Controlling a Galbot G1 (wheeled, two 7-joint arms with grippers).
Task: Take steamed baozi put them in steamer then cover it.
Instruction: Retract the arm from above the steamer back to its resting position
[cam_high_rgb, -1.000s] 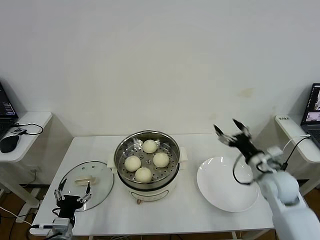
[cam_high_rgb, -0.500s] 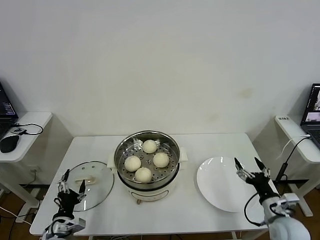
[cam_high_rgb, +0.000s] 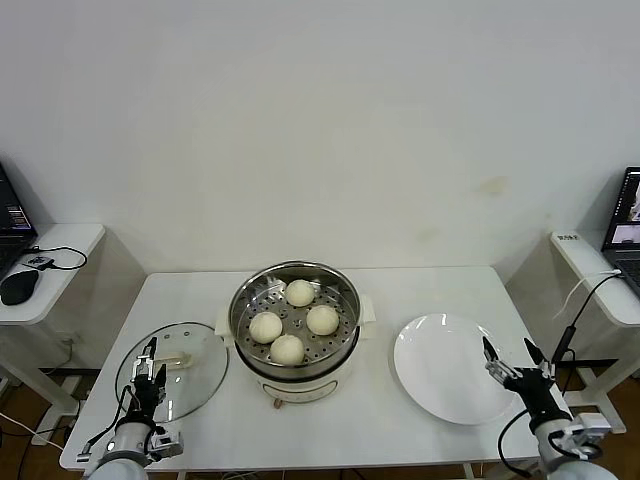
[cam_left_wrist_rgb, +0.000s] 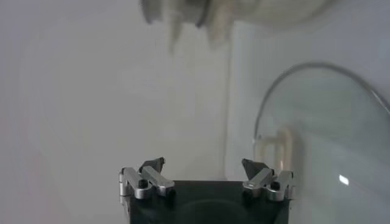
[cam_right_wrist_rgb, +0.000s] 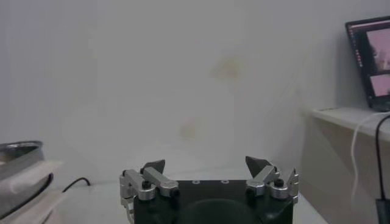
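In the steamer (cam_high_rgb: 294, 318) sit 4 steamed baozi (cam_high_rgb: 287, 349); both grippers' jaws spread, holding nothing.

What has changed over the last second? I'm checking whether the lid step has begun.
The right gripper dropped from above the plate to its near right edge, open and empty. The left gripper edged forward over the cover, still open. Baozi, steamer and cover stayed put.

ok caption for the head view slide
Four baozi in the open steamer, lid beside it, both end effectors low.
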